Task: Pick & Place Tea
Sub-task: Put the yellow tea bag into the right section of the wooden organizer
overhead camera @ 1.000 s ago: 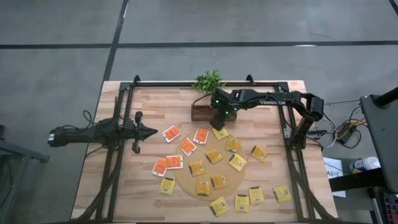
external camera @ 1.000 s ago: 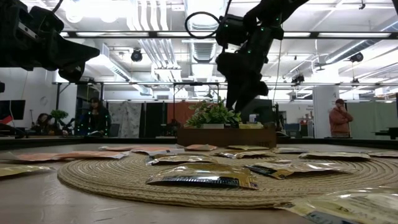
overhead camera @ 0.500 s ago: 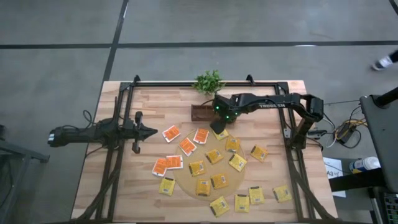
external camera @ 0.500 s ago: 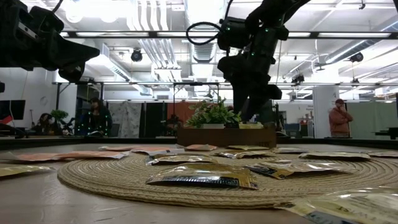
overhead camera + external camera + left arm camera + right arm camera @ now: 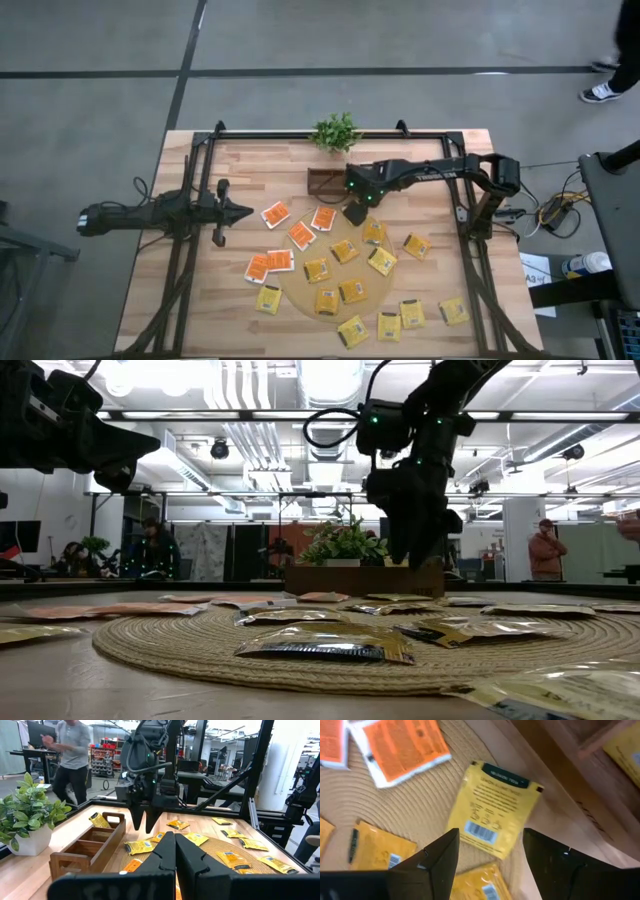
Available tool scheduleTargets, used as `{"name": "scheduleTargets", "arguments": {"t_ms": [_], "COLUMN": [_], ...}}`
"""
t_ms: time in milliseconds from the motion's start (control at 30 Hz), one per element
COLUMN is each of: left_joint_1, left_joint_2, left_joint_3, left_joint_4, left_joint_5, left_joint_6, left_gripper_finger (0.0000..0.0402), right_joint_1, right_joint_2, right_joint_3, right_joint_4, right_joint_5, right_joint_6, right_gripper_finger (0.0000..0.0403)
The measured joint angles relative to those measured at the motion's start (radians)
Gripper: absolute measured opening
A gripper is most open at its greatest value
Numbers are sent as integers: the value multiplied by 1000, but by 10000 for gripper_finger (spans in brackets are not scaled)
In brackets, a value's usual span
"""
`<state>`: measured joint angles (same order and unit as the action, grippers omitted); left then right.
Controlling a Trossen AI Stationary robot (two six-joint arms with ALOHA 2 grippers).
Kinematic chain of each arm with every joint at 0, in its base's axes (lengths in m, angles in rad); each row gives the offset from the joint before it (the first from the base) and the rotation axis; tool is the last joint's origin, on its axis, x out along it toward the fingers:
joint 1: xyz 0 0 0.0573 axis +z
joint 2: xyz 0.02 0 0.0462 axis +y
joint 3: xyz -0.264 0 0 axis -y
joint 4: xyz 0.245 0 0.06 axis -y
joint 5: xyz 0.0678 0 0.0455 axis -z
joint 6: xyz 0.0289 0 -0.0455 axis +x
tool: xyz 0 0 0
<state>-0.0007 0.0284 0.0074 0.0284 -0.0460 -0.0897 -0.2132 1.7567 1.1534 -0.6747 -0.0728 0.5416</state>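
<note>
High view: right gripper (image 5: 355, 212) poised over the mat's (image 5: 300, 285) far edge, just beside the wooden tray (image 5: 325, 181), above a yellow packet. Tea (image 5: 340, 275) scattered across mat and table: yellow packets on the mat and along the near edge, orange-red ones on the mat's left part and just left of it. Left gripper (image 5: 245, 211) parked at the table's left side, well apart from the tea. Plant (image 5: 335, 130) at the far edge.

Low view: right gripper (image 5: 415, 560) hanging in front of the tray (image 5: 362, 579), fingertips above the packets, nothing held. Packets (image 5: 320, 645) lying flat on the mat (image 5: 160, 645).

Left wrist view: left fingers (image 5: 165, 852) pressed together, empty. Right gripper (image 5: 143, 827) pointing down, jaws apart, above a yellow packet (image 5: 140, 846) beside the tray (image 5: 87, 850), one yellow packet (image 5: 99, 820) inside it. Person (image 5: 70, 750) in the room beyond.

Right wrist view: right fingers (image 5: 440, 857) about half open, straddling a yellow packet (image 5: 495, 815) lying partly on the mat (image 5: 420, 810), close against the tray's wall (image 5: 560, 775); not touching it. Orange-red packet (image 5: 402, 747) near.
</note>
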Motion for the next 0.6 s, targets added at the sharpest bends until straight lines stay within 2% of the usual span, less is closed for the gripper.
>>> {"name": "scheduleTargets", "arguments": {"t_ms": [300, 600], "left_joint_1": [0, 0], "left_joint_2": [0, 1], "left_joint_3": [0, 0], "left_joint_4": [0, 0], "left_joint_5": [0, 0], "left_joint_6": [0, 0], "left_gripper_finger": [0, 0], "right_joint_1": [2, -2], "right_joint_2": [90, 219], "right_joint_3": [68, 195], "right_joint_4": [6, -53], "right_joint_5": [36, 51], "right_joint_6": [27, 28], "right_gripper_finger": [217, 216]}}
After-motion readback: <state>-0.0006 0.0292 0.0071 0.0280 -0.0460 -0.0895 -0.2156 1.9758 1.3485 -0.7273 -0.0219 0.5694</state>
